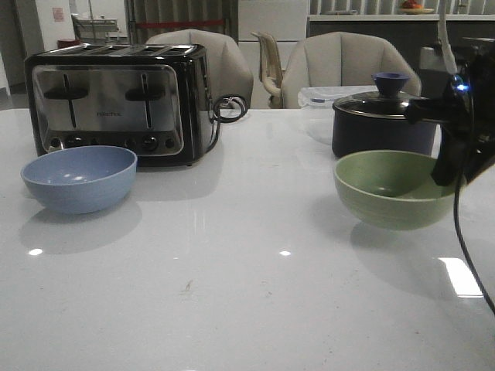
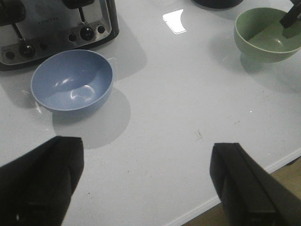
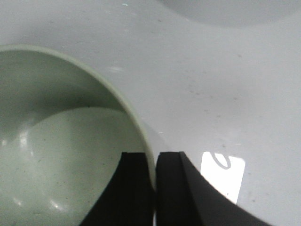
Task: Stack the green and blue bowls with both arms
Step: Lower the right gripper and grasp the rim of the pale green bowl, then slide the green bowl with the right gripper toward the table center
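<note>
On the right side of the white worktop, the right gripper has its two black fingers pinched on the rim of the green bowl, one finger inside the wall and the other outside. The right wrist view shows the thin pale-green rim passing between the two fingers with almost no gap left. In the front view the bowl looks slightly tilted and its shadow falls a little apart beneath it, though whether its base touches the worktop cannot be told. The black right arm reaches in from the right edge, with a thin black cable hanging below it.

The blue bowl sits upright on the left side of the worktop, well apart from the green bowl, just in front of a black and chrome four-slot toaster. Nothing touches it.

The left gripper hovers above the worktop near its front edge, its fingers spread wide and holding nothing; the blue bowl lies beyond them, nearer the toaster.

Behind the green bowl stands a dark saucepan with a glass lid and a blue knob. Beige chairs stand beyond the far edge of the worktop.
</note>
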You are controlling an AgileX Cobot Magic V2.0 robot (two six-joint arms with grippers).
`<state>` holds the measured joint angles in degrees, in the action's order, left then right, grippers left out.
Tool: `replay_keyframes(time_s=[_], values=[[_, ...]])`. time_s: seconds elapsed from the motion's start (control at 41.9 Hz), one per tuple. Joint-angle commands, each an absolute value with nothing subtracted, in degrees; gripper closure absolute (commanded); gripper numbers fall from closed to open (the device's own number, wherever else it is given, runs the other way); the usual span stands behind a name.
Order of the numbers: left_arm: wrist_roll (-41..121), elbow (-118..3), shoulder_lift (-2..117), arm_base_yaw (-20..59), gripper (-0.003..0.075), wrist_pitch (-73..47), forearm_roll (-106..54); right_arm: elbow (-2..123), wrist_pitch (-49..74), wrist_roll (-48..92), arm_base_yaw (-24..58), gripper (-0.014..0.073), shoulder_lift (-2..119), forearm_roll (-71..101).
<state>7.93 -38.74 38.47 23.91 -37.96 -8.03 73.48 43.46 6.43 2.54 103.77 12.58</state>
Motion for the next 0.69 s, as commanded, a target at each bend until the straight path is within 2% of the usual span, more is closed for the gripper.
replay_keyframes(time_s=[0.0,0.31,0.668], values=[[7.88,-40.26,38.74,24.30,0.0118,-33.89,-8.83,75.75,43.45,9.33,7.03,0.0558,96.99,13.97],[7.88,-40.26,38.74,24.30,0.0118,-33.79,-8.83,81.12,45.11,9.03,21.71,0.0547,98.83,11.98],[7.78,-40.26,38.74,24.30,0.0118,-34.26,-8.83,84.33,43.10,4.85,26.16,0.0547,107.40,11.93]])
